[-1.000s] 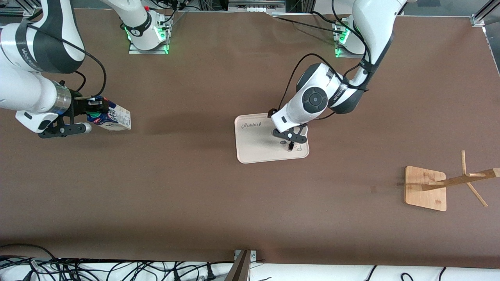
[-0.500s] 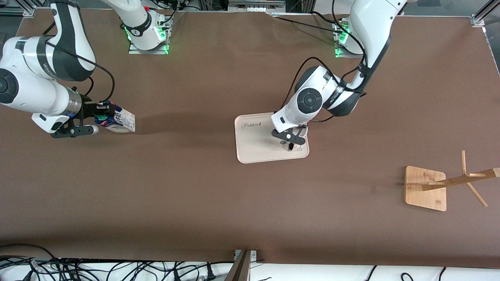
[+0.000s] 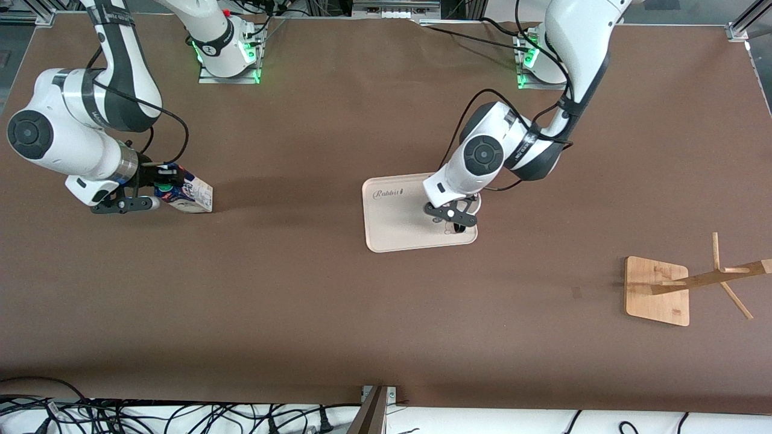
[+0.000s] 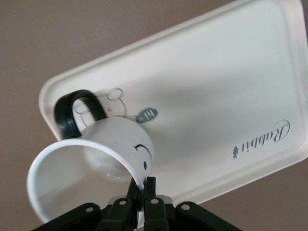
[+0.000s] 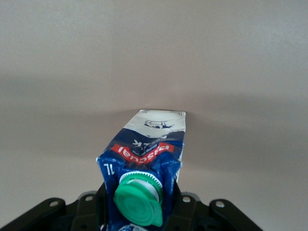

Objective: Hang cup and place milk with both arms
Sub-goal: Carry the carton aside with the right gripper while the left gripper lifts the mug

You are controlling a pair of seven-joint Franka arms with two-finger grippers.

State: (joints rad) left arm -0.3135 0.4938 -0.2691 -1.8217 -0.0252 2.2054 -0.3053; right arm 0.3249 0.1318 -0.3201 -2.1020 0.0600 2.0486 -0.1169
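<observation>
We see little of the cup [image 3: 472,208] from the front; the left arm [image 3: 482,160] covers it. The rack's [image 3: 693,282] post runs to the edge of the frame.

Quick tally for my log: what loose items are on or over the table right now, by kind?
Cup: 1, held by the left gripper over the tray
Milk carton: 1, held by the right gripper
Tray: 1
Wooden rack: 1
Total: 4

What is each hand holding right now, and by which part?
Left hand: white smiley-face mug, pinched at its rim. Right hand: blue-and-white gable-top milk carton, gripped at its top near the green cap.
</observation>
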